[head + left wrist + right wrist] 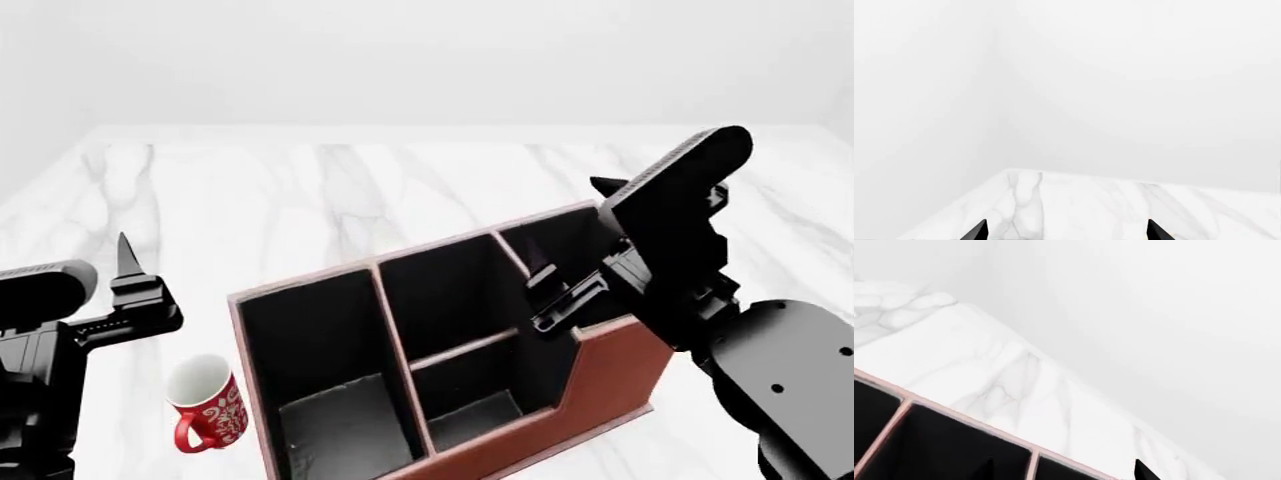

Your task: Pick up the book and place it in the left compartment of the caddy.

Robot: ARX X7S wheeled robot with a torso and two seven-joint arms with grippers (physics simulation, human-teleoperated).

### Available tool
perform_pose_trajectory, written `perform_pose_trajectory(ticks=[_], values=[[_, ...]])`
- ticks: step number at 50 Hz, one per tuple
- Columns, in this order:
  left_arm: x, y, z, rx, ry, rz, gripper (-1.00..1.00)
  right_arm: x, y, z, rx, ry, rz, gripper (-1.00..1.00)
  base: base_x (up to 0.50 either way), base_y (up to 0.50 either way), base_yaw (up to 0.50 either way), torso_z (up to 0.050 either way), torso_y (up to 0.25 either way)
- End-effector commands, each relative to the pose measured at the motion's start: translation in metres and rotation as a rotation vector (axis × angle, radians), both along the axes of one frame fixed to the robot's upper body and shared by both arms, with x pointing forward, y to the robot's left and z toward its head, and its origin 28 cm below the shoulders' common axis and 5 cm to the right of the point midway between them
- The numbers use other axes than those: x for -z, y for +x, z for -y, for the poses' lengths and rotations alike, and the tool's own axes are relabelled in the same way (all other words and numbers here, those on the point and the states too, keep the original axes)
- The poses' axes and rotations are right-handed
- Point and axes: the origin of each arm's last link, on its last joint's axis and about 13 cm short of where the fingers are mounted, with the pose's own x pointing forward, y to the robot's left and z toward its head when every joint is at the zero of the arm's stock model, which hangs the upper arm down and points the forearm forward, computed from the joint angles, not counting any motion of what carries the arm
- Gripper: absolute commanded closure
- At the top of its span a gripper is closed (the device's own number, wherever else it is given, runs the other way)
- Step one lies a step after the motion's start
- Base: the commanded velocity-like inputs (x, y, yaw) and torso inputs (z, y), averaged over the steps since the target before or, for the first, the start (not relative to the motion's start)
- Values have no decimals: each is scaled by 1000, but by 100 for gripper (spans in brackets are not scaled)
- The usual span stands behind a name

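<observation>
Two black tips of the left tool (1067,231) are poking into view, set well apart with bare space between them. Beyond them a white marble tabletop (1081,210) with grey veins is ending at a corner against plain white walls (1121,85).

No words, numbers, brands or signs can be read in any of the three views. The red mug (210,405) carries only a white pattern, and this pattern does not form letters that can be made out. The brown caddy (607,375) and the marble worktop (334,190) have plain surfaces with no label on them.
</observation>
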Motion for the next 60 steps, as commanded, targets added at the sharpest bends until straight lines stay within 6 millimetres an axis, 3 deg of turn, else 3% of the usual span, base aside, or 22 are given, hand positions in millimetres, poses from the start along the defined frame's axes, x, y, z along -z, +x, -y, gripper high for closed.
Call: perform_pose_trajectory(ticks=[1,17,39,60], values=[[0,1,-1,1,-9,-2,-100,-14,7,18,-107,-214,-74,-100,0,0,0,0,0],[1,2,-2,-7,-8,-6,-100,-23,7,31,-185,-369,-169,-100,0,0,0,0,0],[2,4,-3,-14,-10,-16,-100,-66,-46,41,-213,-380,-127,-100,0,0,0,0,0],[-1,4,-3,-19,-8,-11,-100,-27,-58,44,-224,-568,-333,-100,0,0,0,0,0]])
